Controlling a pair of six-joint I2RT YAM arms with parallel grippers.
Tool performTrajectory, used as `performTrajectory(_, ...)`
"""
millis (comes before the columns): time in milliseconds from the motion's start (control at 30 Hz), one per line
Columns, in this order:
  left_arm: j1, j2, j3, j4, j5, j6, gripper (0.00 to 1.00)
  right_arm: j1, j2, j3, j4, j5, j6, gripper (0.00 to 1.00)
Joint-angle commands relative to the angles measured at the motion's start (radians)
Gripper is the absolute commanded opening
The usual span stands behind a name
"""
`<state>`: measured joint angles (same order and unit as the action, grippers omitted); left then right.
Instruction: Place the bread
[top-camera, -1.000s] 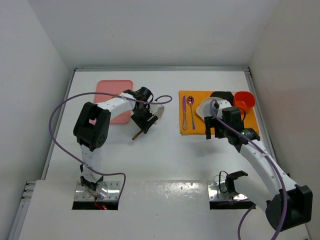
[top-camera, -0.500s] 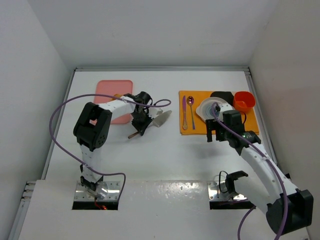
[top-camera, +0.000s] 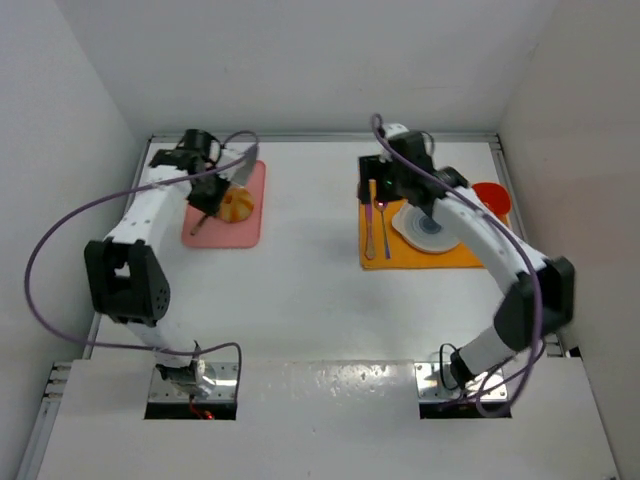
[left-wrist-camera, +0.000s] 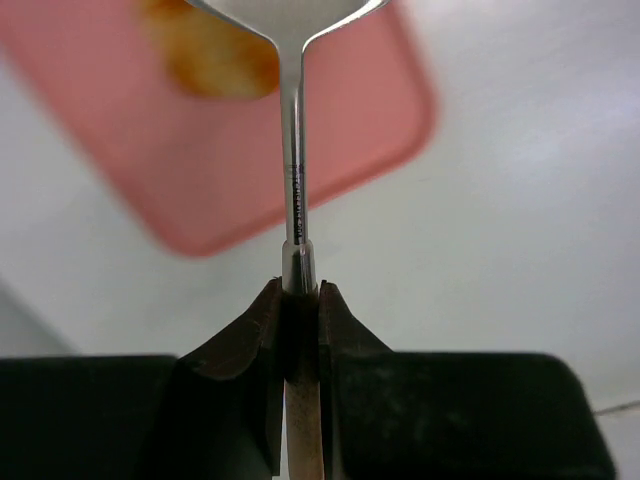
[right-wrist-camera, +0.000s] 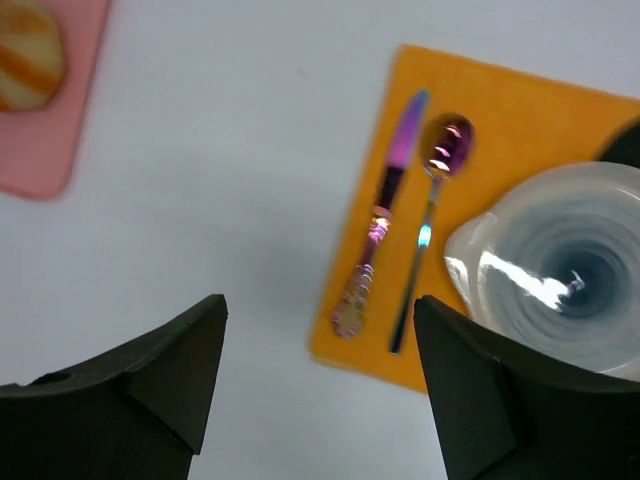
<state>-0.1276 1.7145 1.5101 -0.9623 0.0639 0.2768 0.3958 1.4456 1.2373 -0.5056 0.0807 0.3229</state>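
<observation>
One risk: left end effector (left-wrist-camera: 297, 290) clenched on spatula (left-wrist-camera: 292, 180), bread (left-wrist-camera: 210, 55) just ahead by blade, where a tilt could roll it off pink mat (left-wrist-camera: 200, 190).

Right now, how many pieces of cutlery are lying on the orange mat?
2: the knife near the orange mat's left edge, and the spoon between it and the white bowl. The right arm may hide more.

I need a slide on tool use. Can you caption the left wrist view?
Left gripper, jaws shut on a metal spatula, holds its blade at the bread on the pink tray.
</observation>
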Motion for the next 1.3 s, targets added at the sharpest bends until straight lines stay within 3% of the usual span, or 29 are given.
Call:
performTrajectory(0,0.132,-0.093,-0.022,-0.038,-0.184,0.077,0.0,0.122,0.218,0.326,0.053,-0.033,0.125,0.75)
performTrajectory(33,0.152,-0.093,-0.036,-0.026,-0.218,0.094,0.0,0.156,0.368,0.373,0.055,-0.036,0.143,0.75)
performTrajectory(133,0.189,-0.102,-0.08,0.071,-0.35,0.159,0.0,0.224,0.566,0.549,0.085,-0.027,0.264,0.75)
performTrajectory(300,0.209,-0.058,-0.111,0.204,-0.489,0.284,0.0,0.313,0.757,0.562,0.39,0.026,0.338,0.71)
performTrajectory(467,0.239,0.016,-0.111,0.237,-0.507,0.341,0.0,0.359,0.929,0.654,0.426,0.1,0.47,0.64)
performTrajectory(767,0.258,0.086,-0.131,0.237,-0.524,0.369,0.0,0.402,1.029,0.72,0.455,0.136,0.499,0.53)
performTrajectory(933,0.258,0.122,-0.151,0.237,-0.536,0.401,0.0,0.419,1.073,0.76,0.375,0.226,0.501,0.43)
performTrajectory(1267,0.22,0.166,-0.151,0.218,-0.711,0.495,0.0,0.443,1.162,0.887,0.317,0.287,0.539,0.31)
